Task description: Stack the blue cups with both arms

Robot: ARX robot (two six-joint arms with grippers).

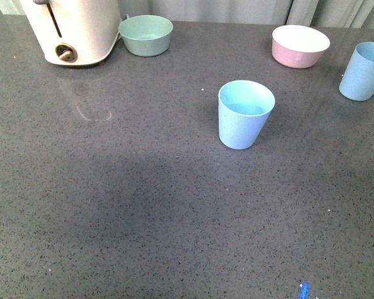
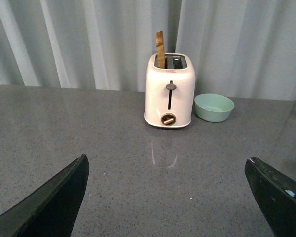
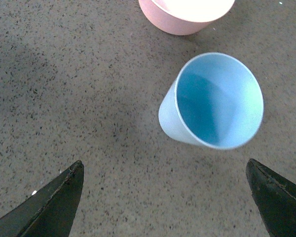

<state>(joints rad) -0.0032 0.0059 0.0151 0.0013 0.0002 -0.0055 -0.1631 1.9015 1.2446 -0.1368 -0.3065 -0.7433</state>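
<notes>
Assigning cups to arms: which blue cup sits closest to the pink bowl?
The right-edge cup, partly cropped in the front view, just beside the pink bowl. The other cup stands alone mid-table, nearer the robot.

I see one cup [image 1: 245, 115] upright mid-table [image 1: 112, 218]; the second cup [image 1: 365, 71] stands far right and further back, well apart. Along the back: toaster [image 1: 75, 31] at left, a bowl [image 1: 146, 35] just beside its right — another bowl [image 1: 300, 46] near the second cup's left.
</notes>
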